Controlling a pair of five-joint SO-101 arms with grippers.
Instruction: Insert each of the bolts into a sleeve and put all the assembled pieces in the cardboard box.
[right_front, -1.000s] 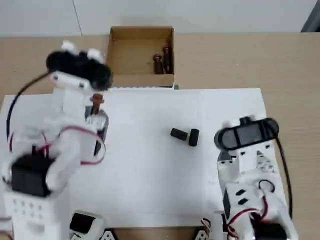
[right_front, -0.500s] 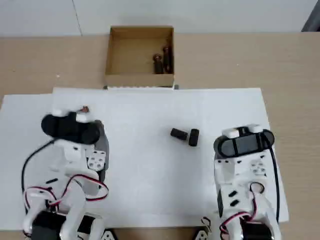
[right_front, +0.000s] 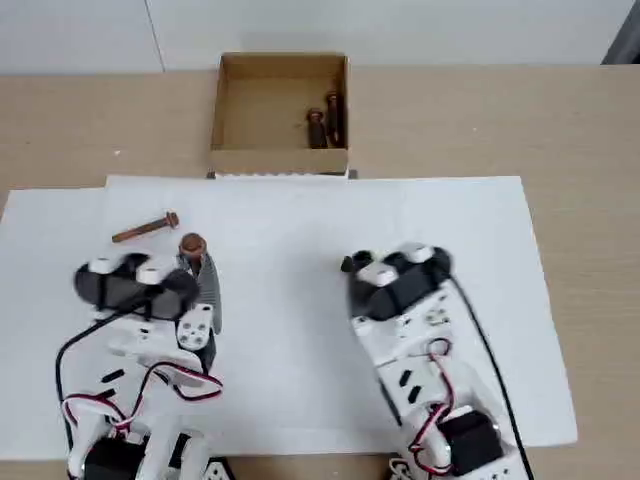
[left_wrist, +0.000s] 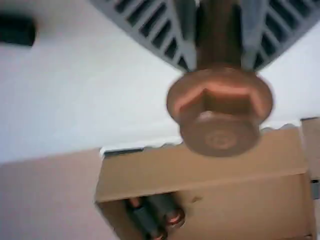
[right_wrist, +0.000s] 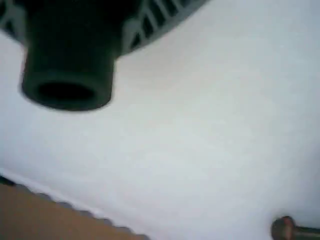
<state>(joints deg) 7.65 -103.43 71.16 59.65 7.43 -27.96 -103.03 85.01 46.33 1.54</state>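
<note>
I am looking first at the cardboard box (right_front: 231, 110), which is sitting on the wooden table (right_front: 570, 120) just past the far edge of the white paper sheet (right_front: 290, 380). Two assembled pieces (right_front: 325, 120) are lying in it, side by side and close to its right wall. Each is a dark sleeve with a copper bolt head showing at one end. The left wrist view is catching the same pair in a corner of the box.

The left gripper (right_front: 203, 275) is hovering over the left part of the sheet, near the box side. Its grey ribbed fingers (left_wrist: 150, 25) are pressing in on the shank of the held bolt (left_wrist: 220, 110). The bolt's flanged hex head is sticking out beyond the fingertips and pointing toward the box. A loose bolt (right_front: 145, 228) is lying flat on the paper just beyond that gripper, well apart from the box.

The right gripper (right_wrist: 75, 20) is hanging over the middle of the sheet and is clamping a black sleeve (right_wrist: 67, 75). The sleeve's open bore is facing outward past the fingertips. From above, a black piece (right_front: 350, 264) is peeking out at the edge of the right arm. I cannot tell whether that is the gripped sleeve or another one lying on the paper.
</note>
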